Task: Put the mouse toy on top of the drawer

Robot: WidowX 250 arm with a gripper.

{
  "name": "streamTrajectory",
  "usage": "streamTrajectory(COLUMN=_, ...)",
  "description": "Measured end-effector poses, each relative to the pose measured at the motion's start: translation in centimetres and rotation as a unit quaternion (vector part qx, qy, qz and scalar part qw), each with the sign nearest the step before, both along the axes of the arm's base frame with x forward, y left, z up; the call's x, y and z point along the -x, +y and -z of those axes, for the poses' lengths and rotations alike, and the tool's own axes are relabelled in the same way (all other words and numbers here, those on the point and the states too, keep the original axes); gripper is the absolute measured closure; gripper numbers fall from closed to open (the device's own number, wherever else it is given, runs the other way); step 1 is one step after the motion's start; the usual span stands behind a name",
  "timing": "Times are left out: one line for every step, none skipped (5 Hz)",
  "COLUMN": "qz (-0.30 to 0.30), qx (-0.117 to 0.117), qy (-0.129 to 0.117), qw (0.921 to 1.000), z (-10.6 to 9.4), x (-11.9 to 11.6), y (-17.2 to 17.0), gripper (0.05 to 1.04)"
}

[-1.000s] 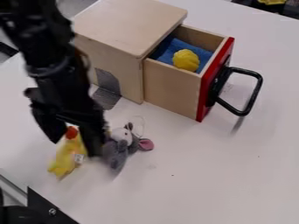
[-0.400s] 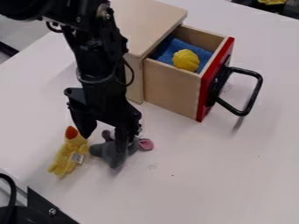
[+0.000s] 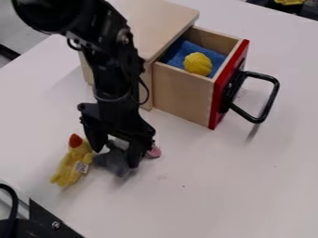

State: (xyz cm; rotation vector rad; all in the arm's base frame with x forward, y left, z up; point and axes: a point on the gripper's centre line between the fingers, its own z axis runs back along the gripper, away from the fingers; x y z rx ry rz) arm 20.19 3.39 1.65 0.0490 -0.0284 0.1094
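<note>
Low over the table, left of centre, my gripper [image 3: 116, 154] stands open, its two fingers spread on either side of the grey mouse toy [image 3: 110, 161]. The mouse lies on the white table, partly hidden behind the fingers, with a pink ear [image 3: 154, 151] showing to their right. I cannot tell whether the fingers touch it. Behind the arm is the wooden drawer box, its flat top [image 3: 162, 18] partly covered by the arm. Its red-fronted drawer [image 3: 228, 86] is pulled out.
A yellow toy with a red top [image 3: 70, 162] lies just left of the gripper. Inside the drawer are a blue cloth [image 3: 178, 55] and a yellow object [image 3: 197, 63]. The black handle [image 3: 268, 100] juts out to the right. White table surface [image 3: 217, 186] extends in front.
The arm has swung to the right, and the gripper has come down around the mouse. The mouse's pink ear has shifted slightly left. The drawer and yellow toy have stayed put.
</note>
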Motion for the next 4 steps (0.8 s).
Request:
streamTrajectory(qz=-0.008, qx=0.006, qy=0.006, qw=0.9999, z=1.0, x=-0.1, y=-0.2, gripper=0.115)
streamTrajectory(qz=-0.010, qx=0.013, qy=0.004, qw=0.9999, z=1.3, x=-0.2, y=-0.3, gripper=0.362)
streamTrajectory(qz=-0.006, qx=0.024, qy=0.009, qw=0.9996, z=0.5, x=0.2, y=-0.8, gripper=0.497)
streamTrajectory(qz=0.007, qx=0.049, qy=-0.009, qw=0.9987, z=-3.8, x=-0.2, y=-1.4, gripper=0.513)
